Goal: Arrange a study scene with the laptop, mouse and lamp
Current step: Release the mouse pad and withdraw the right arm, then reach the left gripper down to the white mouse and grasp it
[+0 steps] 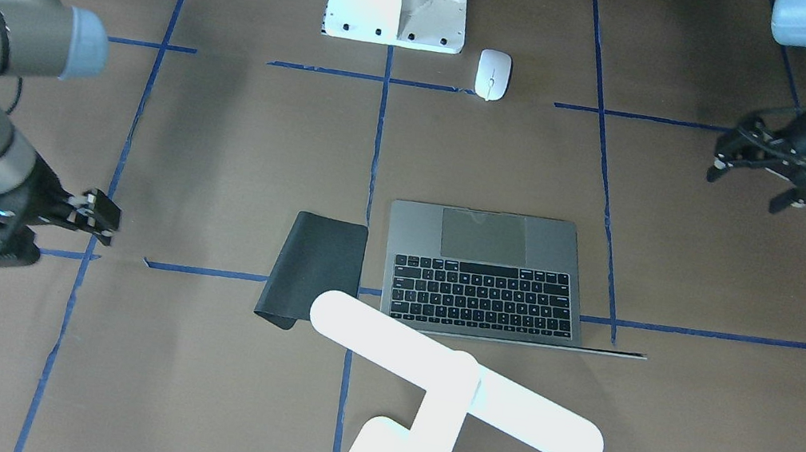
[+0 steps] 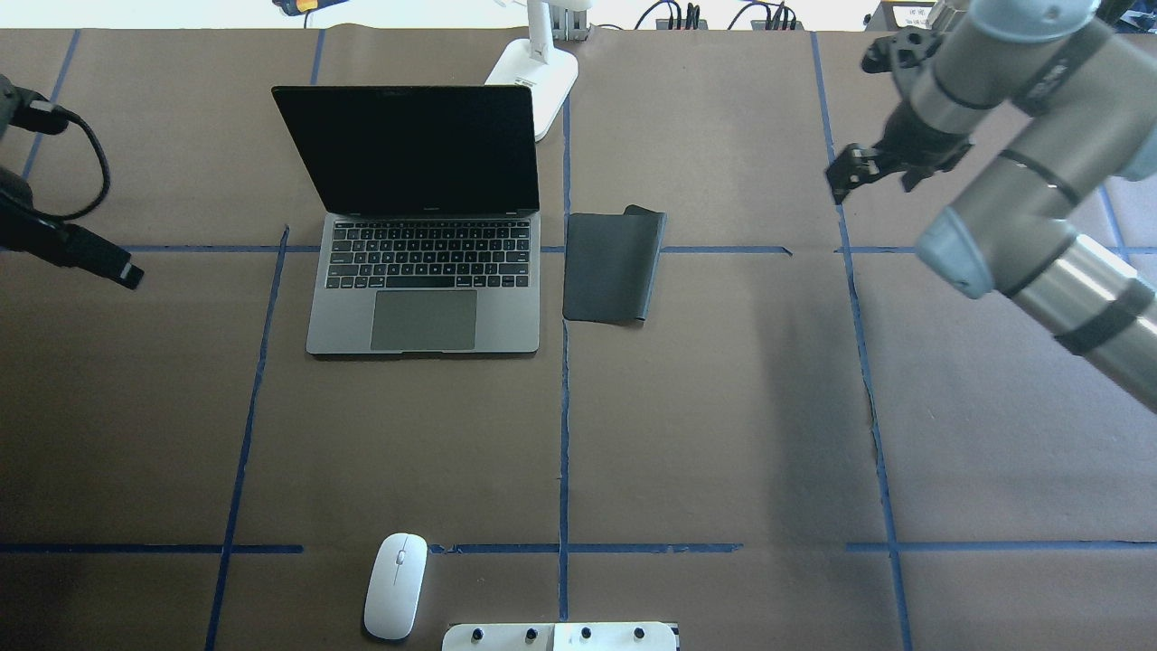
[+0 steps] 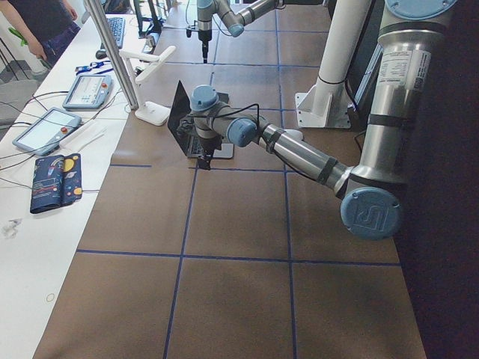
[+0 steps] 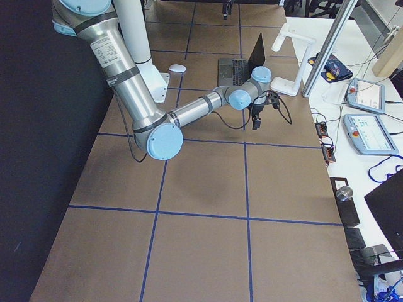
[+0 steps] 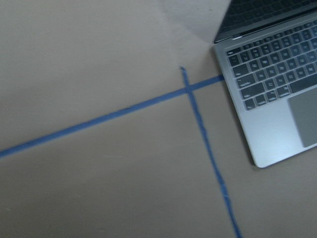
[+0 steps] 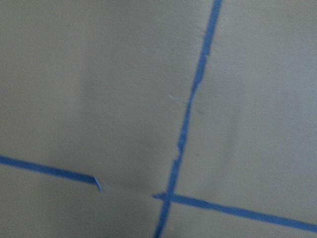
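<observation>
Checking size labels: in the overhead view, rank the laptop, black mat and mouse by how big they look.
1. laptop, clearly largest
2. black mat
3. mouse, smallest, even though it lies nearest the camera

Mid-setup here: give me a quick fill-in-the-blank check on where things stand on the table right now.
1. The laptop has its lid ___.
2. The mat lies right beside the ___.
3. The mouse sits on the bare ___, not on the mat.

Missing words: open; laptop; table
</observation>
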Motion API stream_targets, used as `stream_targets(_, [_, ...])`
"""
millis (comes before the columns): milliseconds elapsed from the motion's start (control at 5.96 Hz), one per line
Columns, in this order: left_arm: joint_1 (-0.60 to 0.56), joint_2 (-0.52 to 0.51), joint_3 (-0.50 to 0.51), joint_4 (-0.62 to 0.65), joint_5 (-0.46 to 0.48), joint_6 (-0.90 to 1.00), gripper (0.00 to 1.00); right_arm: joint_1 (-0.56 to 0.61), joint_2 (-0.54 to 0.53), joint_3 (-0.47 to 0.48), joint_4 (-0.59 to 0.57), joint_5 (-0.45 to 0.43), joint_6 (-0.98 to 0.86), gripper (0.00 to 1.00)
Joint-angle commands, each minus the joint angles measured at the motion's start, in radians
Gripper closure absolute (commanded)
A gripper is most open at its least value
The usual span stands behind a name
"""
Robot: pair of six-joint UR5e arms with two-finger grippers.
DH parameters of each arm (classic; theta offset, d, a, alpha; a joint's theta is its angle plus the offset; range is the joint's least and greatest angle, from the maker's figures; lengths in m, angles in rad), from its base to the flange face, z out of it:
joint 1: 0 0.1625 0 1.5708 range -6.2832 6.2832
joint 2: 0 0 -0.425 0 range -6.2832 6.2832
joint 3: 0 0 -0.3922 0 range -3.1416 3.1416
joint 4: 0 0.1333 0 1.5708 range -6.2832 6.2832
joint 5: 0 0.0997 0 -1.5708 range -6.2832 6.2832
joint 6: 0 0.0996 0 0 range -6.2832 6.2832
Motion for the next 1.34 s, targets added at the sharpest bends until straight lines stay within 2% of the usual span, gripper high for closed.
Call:
stream_targets(0, [0.215, 0.104, -0.150, -0.117, 0.196, -0.314, 0.00, 0.175, -0.285, 0.253, -0.121, 0.021, -0.356, 0.00])
stream_targets(168, [0.376, 0.158, -0.153, -0.270, 0.340, -0.516, 0.00, 0.289, -0.426, 0.304, -0.113, 0.079, -0.513, 0.00])
stream_targets(336, [0.575, 0.162, -0.169, -0.290, 0.528, -0.676, 0.00, 0.399, -0.542, 0.315, -0.110, 0.090, -0.698, 0.00])
stream_targets(503, [0.741, 0.159, -0.172, -0.285, 0.674, -0.790, 0.00, 0.473, -0.611, 0.309, -0.111, 0.130, -0.802, 0.00])
stream_targets(671, [0.885, 0.145, -0.164, -0.279, 0.782, -0.882, 0.00, 0.504, -0.650, 0.300, -0.110, 0.139, -0.853, 0.00])
stream_targets(839, [0.985, 0.096, -0.155, -0.217, 0.841, -0.927, 0.00, 0.518, -0.662, 0.288, -0.110, 0.158, -0.870, 0.00])
stream_targets(1007, [1.030, -0.020, -0.119, -0.105, 0.856, -0.945, 0.00, 0.518, -0.661, 0.288, -0.110, 0.159, -0.869, 0.00])
stream_targets(1174, [1.038, -0.076, -0.045, -0.092, 0.860, -0.943, 0.00, 0.518, -0.661, 0.288, -0.110, 0.159, -0.866, 0.00])
